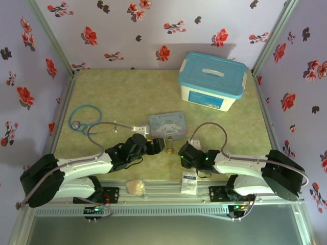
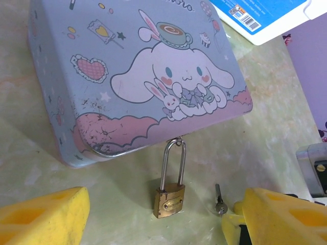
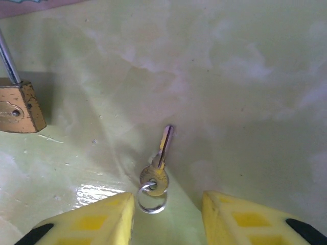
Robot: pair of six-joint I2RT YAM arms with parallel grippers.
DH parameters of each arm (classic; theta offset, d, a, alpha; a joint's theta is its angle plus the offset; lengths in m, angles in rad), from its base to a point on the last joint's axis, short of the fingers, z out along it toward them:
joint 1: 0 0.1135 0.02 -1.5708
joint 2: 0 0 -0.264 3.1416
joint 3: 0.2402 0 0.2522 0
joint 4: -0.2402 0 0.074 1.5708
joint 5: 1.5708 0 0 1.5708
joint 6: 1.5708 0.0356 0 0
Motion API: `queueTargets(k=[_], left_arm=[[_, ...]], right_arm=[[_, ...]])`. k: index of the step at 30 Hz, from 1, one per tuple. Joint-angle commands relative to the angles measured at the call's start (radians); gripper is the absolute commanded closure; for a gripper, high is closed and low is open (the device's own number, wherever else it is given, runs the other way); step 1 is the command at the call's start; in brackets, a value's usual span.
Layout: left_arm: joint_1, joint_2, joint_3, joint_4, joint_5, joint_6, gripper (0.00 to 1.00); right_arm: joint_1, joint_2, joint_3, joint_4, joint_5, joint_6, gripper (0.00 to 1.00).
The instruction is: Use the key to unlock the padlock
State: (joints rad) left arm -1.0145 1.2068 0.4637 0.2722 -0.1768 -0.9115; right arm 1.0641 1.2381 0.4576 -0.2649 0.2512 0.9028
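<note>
L arm (image 1: pixel 82 166) angled inward, L gripper (image 1: pixel 157 145) raised, pointing right, jaws wide apart. R arm (image 1: pixel 240 166) mirrored, R gripper (image 1: pixel 182 153) low, pointing left, jaws narrower, still gapped.

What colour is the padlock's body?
The padlock body is brass-gold; clearest in the left wrist view.

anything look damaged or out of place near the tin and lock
Only wear: the tin has scratched, flaking print on the pink cloud near a front corner. The padlock stands upright, its shackle hooked to the tin's front edge, and the key lies loose beside it, not inserted.
</note>
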Motion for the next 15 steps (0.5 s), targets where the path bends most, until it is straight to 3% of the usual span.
queueTargets(k=[1,10,15], left_arm=[[-0.007,0.011,-0.011,0.038,-0.026,-0.013,0.21],[-0.007,0.03,-0.025,0.073,-0.026,-0.019,0.21],[-0.007,0.025,-0.03,0.074,-0.026,-0.019,0.21]], right_arm=[[0.014,0.052,0.022,0.05,0.03,0.017,0.64],[0.032,0.108,0.023,0.094,0.023,-0.002,0.8],[0.032,0.102,0.007,0.096,0.02,-0.018,0.97]])
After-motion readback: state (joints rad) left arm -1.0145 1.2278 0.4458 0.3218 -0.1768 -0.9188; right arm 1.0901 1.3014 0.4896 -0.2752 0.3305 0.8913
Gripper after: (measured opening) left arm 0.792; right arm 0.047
